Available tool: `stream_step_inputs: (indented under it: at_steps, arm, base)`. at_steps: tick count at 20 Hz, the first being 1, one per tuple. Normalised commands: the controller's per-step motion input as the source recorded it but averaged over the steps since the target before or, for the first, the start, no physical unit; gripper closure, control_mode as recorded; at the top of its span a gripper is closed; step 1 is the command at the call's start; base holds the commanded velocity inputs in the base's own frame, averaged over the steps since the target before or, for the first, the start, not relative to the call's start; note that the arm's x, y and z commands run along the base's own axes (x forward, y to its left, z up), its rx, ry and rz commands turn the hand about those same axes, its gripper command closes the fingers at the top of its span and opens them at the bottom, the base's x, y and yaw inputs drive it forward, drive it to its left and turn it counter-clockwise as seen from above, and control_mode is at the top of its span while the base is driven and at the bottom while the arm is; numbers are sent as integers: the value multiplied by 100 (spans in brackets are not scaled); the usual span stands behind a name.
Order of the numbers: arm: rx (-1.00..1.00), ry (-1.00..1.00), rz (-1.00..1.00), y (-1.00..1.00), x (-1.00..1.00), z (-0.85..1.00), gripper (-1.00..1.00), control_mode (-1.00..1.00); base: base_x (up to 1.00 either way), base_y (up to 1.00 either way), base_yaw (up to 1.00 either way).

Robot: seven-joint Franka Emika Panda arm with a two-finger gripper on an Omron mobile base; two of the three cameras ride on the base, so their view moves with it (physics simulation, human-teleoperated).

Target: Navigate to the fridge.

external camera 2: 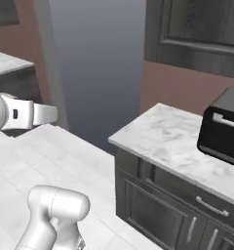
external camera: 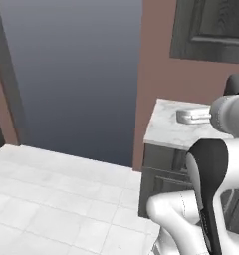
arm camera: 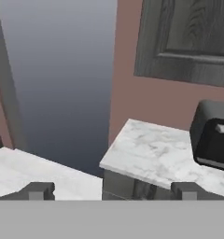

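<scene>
Marble-white bench (arm camera: 151, 151) lay ahead and to the right of your end effector (arm camera: 111, 191), whose fingers stood spread with nothing between them. No fridge was identifiable in your cameras, so you couldn't tell which way it lay; I judge you'd have needed to turn the base to find it. On the bench sat a black appliance (external camera 2: 225, 132), beneath dark wood-grain cabinets (arm camera: 184, 42) on a reddish-brown wall (external camera: 156, 74). To the left a grey opening (external camera: 76, 74) stood beyond the pale tiled floor (external camera: 52, 199).
</scene>
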Motion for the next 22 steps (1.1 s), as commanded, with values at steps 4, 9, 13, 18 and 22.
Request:
stream_step_inputs:
  at_steps: [4, 9, 13, 18, 22]
  arm:
    - [0, 0, 0, 0, 0, 0, -100, 100]
    - [0, 0, 0, 0, 0, 0, -100, 100]
    - [0, 0, 0, 0, 0, 0, -100, 100]
    - [0, 0, 0, 0, 0, 0, -100, 100]
    - [0, 0, 0, 0, 0, 0, -100, 100]
  base:
    - [0, 3, 85]
    - [1, 0, 90]
    - [2, 0, 93]
    - [3, 0, 94]
    - [18, 0, 90]
